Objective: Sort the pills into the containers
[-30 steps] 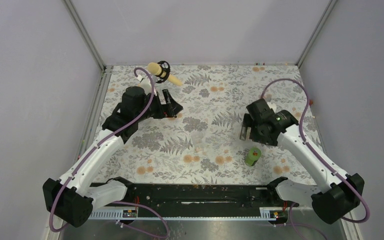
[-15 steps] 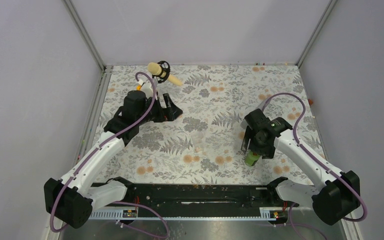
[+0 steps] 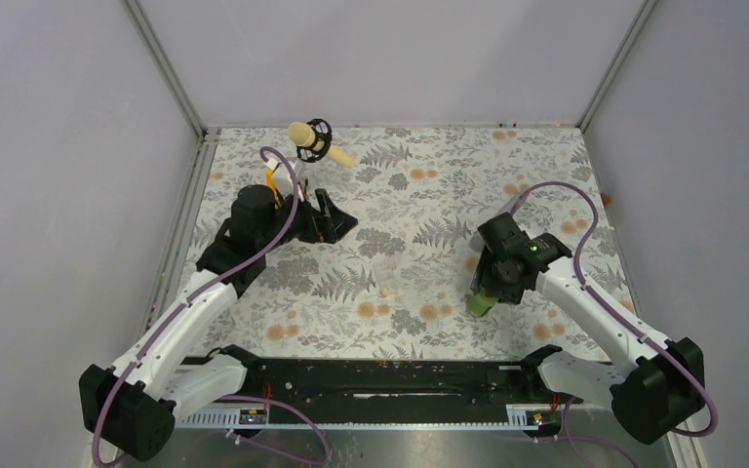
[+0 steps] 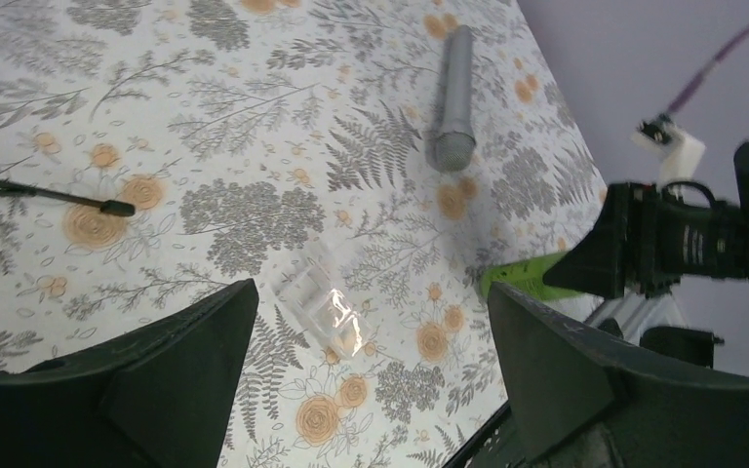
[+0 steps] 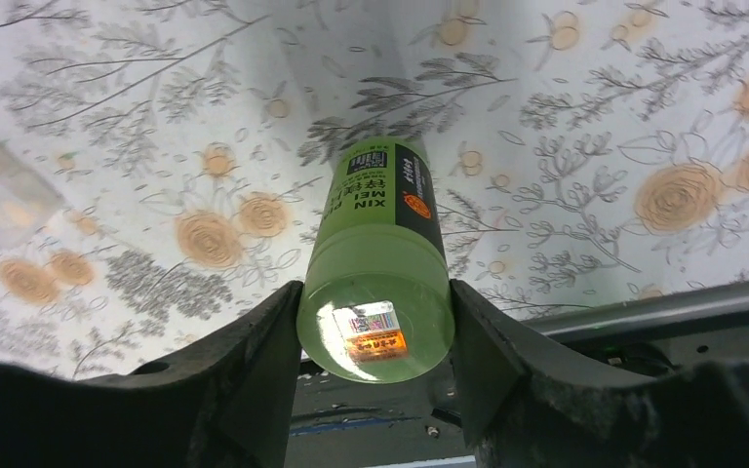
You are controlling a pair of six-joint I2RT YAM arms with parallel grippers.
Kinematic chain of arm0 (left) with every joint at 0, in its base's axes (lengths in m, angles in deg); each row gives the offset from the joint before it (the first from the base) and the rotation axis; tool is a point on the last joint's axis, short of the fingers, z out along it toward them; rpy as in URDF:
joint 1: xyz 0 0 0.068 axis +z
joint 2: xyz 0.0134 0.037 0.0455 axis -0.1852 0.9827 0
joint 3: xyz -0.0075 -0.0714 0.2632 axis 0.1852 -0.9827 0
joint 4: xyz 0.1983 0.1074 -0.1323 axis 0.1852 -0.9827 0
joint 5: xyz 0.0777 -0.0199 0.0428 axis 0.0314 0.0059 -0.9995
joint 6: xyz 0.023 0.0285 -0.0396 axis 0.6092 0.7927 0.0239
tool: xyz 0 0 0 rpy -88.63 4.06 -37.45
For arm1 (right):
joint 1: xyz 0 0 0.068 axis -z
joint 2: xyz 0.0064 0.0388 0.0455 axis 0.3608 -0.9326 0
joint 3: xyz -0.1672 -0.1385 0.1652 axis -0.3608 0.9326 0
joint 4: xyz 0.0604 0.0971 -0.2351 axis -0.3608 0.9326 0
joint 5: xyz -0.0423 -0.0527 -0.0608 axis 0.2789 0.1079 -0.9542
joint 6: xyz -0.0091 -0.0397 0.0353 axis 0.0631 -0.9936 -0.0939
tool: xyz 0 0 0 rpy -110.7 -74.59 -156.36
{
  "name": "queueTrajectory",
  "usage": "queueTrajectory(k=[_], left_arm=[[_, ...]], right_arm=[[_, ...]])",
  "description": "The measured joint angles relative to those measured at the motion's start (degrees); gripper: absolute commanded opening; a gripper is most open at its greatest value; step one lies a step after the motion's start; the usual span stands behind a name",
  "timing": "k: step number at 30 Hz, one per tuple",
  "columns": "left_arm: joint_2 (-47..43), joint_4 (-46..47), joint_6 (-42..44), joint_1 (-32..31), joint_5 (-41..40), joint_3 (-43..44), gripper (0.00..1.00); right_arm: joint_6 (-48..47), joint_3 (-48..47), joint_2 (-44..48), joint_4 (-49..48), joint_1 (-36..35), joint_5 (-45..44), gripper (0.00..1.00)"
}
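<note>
A green bottle (image 3: 481, 304) is tilted over on the floral mat, its lid towards the right wrist camera. My right gripper (image 3: 492, 286) is shut on it; in the right wrist view both fingers press the sides of the bottle (image 5: 380, 224) around my right gripper (image 5: 374, 288). A small clear cup (image 3: 387, 269) stands mid-mat and is hard to see. My left gripper (image 3: 332, 222) is open and empty, left of and behind the cup. In the left wrist view the cup (image 4: 322, 304) lies ahead between the jaws of my left gripper (image 4: 371, 292). No pills show clearly.
A cream and black object (image 3: 314, 139) lies at the back of the mat. A grey tube shape (image 4: 453, 97) shows far off in the left wrist view. A black rail (image 3: 380, 375) runs along the near edge. Walls close three sides.
My right gripper came down towards the near edge, closed on the green bottle and tipped it over. My left arm drew back slightly towards the near side.
</note>
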Motion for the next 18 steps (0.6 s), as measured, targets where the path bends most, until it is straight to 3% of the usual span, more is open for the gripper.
queueTrajectory(k=[7, 15, 18], left_arm=[[-0.9, 5.8, 5.5, -0.8, 11.9, -2.0, 0.90], [0.1, 8.2, 13.7, -5.0, 29.5, -1.9, 0.91], [1.2, 8.2, 14.9, -5.8, 32.6, -1.8, 0.91]], right_arm=[[-4.3, -8.0, 0.0, -5.4, 0.0, 11.5, 0.33], [-7.7, -15.4, -3.1, -23.1, 0.0, 38.3, 0.33], [-7.8, -16.5, -4.7, -27.7, 0.0, 46.4, 0.34]])
